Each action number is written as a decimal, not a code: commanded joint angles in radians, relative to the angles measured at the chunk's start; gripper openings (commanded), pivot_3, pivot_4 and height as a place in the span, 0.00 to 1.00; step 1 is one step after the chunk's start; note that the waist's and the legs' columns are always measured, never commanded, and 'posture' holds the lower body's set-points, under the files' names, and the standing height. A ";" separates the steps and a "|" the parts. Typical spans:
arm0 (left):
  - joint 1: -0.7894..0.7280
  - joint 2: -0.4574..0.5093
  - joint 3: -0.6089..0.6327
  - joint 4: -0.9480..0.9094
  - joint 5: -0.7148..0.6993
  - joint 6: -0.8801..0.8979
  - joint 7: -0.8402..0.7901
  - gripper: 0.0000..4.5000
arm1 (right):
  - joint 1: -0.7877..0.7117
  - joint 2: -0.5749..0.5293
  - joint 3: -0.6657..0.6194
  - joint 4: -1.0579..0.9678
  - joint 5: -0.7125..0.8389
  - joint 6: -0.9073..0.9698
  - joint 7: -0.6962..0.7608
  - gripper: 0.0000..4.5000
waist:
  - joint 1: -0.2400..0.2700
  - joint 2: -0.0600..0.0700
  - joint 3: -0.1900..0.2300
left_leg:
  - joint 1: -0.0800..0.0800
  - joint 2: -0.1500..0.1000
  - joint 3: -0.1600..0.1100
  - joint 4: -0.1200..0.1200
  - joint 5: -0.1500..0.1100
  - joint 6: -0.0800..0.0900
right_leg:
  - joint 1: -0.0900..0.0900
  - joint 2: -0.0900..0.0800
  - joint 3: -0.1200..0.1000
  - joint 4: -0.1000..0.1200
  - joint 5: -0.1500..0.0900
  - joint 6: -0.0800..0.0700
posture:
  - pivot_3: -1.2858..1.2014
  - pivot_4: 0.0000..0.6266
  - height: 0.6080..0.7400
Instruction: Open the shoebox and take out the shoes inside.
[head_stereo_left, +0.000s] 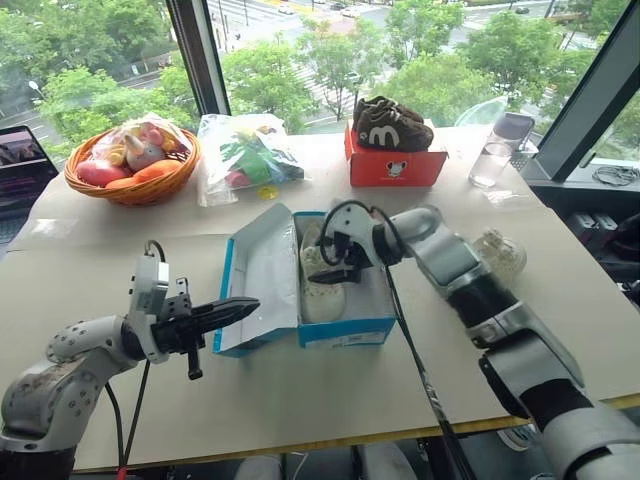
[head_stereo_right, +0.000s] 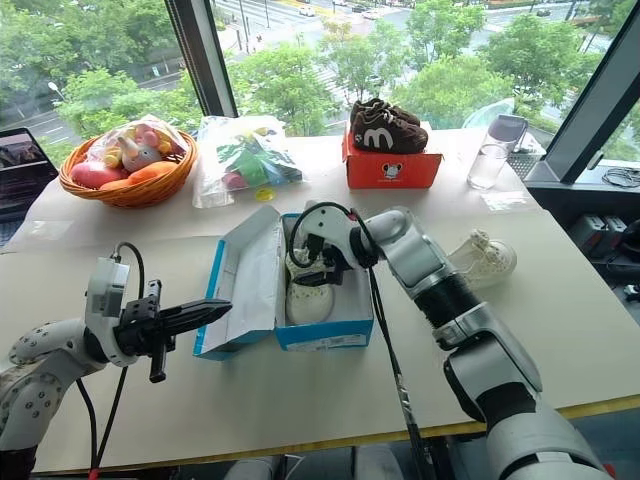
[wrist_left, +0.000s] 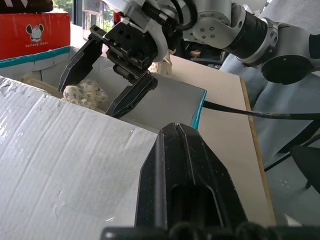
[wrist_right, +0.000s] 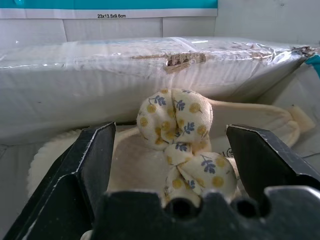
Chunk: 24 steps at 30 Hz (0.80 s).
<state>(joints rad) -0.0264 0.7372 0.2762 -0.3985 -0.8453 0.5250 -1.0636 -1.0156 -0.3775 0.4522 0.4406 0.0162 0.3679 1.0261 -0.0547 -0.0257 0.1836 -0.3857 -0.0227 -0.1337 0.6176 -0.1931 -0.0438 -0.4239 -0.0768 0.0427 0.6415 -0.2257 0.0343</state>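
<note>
Blue cardboard shoebox (head_stereo_left: 340, 330) lies open at the middle of the table (head_stereo_left: 300, 390), its white-lined lid (head_stereo_left: 262, 280) swung over to the robot's left and standing propped at a slant. One cream shoe (head_stereo_left: 322, 290) rests inside the box; its floral fabric bow (wrist_right: 182, 132) sits between the spread fingers (wrist_right: 92, 160) of the right gripper (wrist_left: 105, 75), which dips into the box from the right. The fingers are parted on either side of the bow and not pressed to it. A second cream shoe (head_stereo_right: 485, 258) lies on the table to the right of the box, beyond the right arm. The left gripper (head_stereo_left: 222, 314) is level just above the lid's inner face, its fingers clenched together with nothing between them. At the far edge stand an orange box (head_stereo_left: 395, 165) bearing brown shoes (head_stereo_left: 392, 125), a wicker basket (head_stereo_left: 130, 185), a plastic bag (head_stereo_left: 245, 155) and a glass (head_stereo_left: 490, 163).
</note>
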 joint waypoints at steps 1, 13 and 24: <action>-0.005 0.000 0.011 -0.027 -0.002 -0.016 0.005 0.00 | -0.005 -0.001 -0.042 -0.040 0.001 -0.005 0.008 0.54 | 0.000 0.000 0.000 | 0.000 0.000 0.000 0.000 0.000 0.000 | 0.000 0.000 0.000 0.000 0.000 0.000 | 0.52 0.24 1.00; -0.002 -0.004 0.007 -0.025 0.013 -0.028 0.014 0.00 | 0.013 0.026 -0.064 -0.067 0.009 0.032 0.006 0.10 | -0.009 0.000 0.000 | 0.000 0.000 0.000 0.000 0.000 0.000 | 0.000 0.000 0.000 0.000 0.000 0.000 | 0.52 0.24 1.00; -0.001 -0.007 0.013 -0.021 0.027 -0.030 0.018 0.00 | 0.028 0.030 -0.113 -0.095 0.035 0.064 0.022 0.03 | -0.014 0.000 0.000 | 0.000 0.000 0.000 0.000 0.000 0.000 | 0.000 0.000 0.000 0.000 0.000 0.000 | 0.52 0.24 1.00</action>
<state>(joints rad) -0.0264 0.7325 0.2760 -0.3984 -0.8214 0.5215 -1.0479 -0.9893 -0.3450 0.3747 0.4012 0.0238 0.4280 1.0394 -0.0687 -0.0256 0.1836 -0.3856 -0.0227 -0.1338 0.6176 -0.1932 -0.0438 -0.4241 -0.0767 0.0429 0.6419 -0.2258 0.0344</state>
